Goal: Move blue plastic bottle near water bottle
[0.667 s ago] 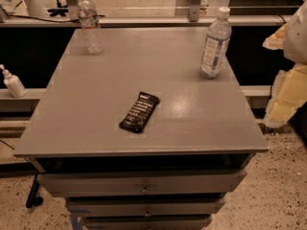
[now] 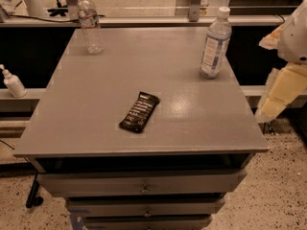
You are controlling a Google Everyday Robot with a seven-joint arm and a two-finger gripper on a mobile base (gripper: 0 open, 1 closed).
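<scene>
The blue plastic bottle point(image 2: 215, 43) stands upright at the table's back right, with a white cap and a tall pale label. The water bottle point(image 2: 89, 23) stands upright at the back left corner, slimmer, with a narrow reddish label band. The two bottles are far apart across the table's width. My gripper point(image 2: 283, 92) is at the right edge of the camera view, beyond the table's right side, as white and pale yellow arm parts. It is off the table, to the right of the blue bottle, and touches nothing.
A dark snack bar wrapper point(image 2: 139, 111) lies near the middle of the grey table point(image 2: 96, 123). Drawers sit under the table's front. A white pump bottle point(image 2: 13, 83) stands on a low ledge to the left. A rail runs behind the table.
</scene>
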